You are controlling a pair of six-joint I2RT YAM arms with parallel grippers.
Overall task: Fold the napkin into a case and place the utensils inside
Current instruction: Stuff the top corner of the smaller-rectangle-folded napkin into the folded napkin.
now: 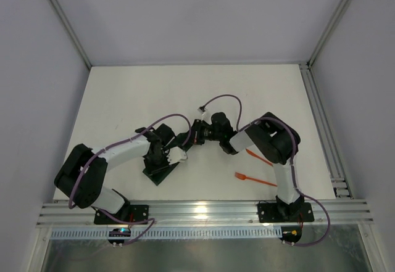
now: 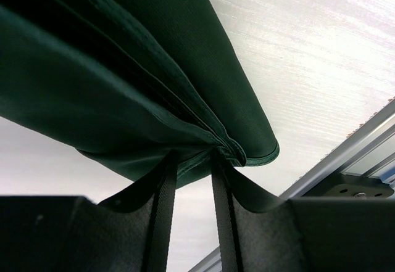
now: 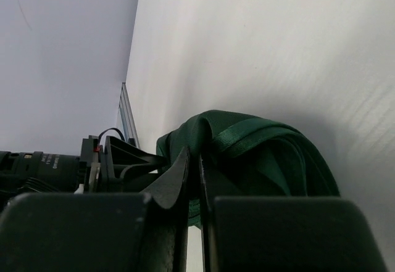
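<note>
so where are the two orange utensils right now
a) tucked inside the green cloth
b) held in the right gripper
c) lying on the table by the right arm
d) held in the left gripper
C: the orange utensils lie bare on the table beside the right arm, while the left gripper and the right gripper are each shut on the green napkin.

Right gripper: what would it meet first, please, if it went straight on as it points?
The napkin: the right gripper is shut on its bunched fold, which lies directly ahead; beyond that, probably the table.
</note>
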